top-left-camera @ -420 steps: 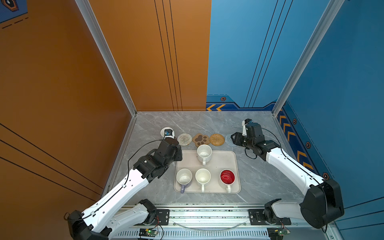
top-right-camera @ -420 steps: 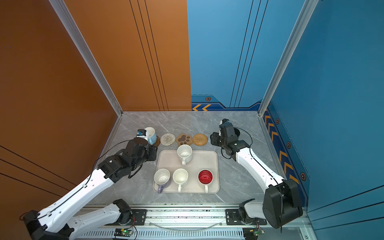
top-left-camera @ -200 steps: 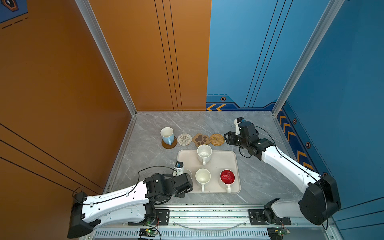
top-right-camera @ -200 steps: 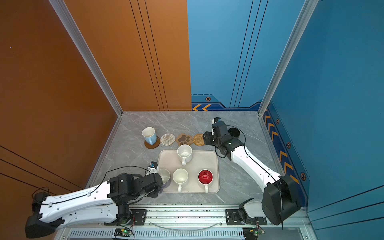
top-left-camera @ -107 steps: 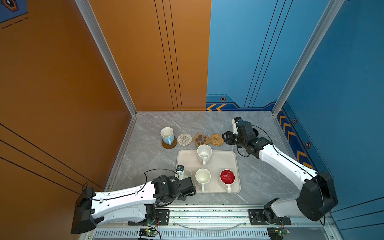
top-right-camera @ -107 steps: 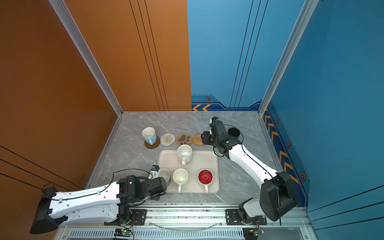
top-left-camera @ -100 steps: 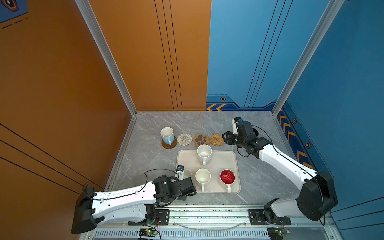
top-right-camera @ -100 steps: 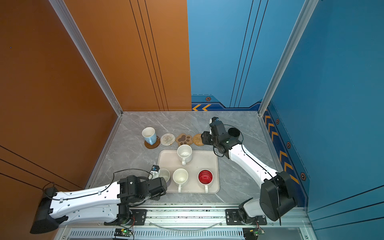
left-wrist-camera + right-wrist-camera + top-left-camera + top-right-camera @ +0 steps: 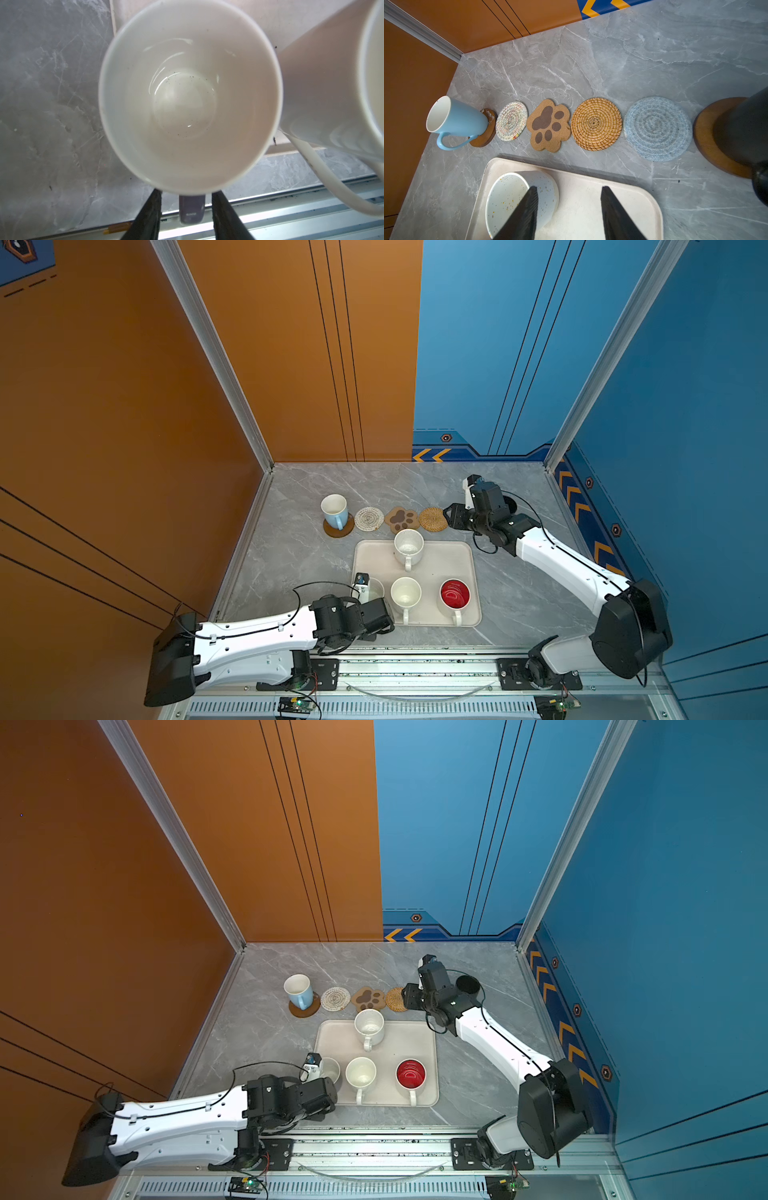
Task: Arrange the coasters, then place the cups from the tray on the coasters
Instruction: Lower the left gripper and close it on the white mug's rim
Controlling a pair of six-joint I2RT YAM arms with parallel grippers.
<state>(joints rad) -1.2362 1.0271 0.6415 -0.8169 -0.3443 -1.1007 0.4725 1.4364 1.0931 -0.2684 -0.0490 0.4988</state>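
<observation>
We see the left gripper (image 9: 188, 197) with its fingers spread either side of the handle of the lilac mug (image 9: 190, 93). There is a thin gap on each side, so it pinches nothing. That mug stands upright, mouth up, at the 7 o'clock corner of the tray (image 9: 465, 556), with its handle aimed at 6 o'clock toward the rail (image 9: 415, 668).

The right gripper (image 9: 569, 189) hangs spread and empty near the tray's 1 o'clock corner. The speckled white mug (image 9: 408, 547), the plain white mug (image 9: 406, 595) and the red-lined mug (image 9: 455, 595) stand upright on the tray, handles at 6 o'clock.

At the tray's 12 o'clock the coasters run in a row from 9 to 3. First comes a brown disc (image 9: 340, 533) carrying the light blue mug (image 9: 334, 508). Next come the white woven coaster (image 9: 369, 518), the paw coaster (image 9: 401, 519), the rattan coaster (image 9: 433, 518) and the grey-blue coaster (image 9: 657, 128). Last is a second brown disc (image 9: 708, 135) under the black mug (image 9: 741, 128).

Everything rests on a grey marbled table (image 9: 291, 556), walled orange at 9 o'clock and blue at 3.
</observation>
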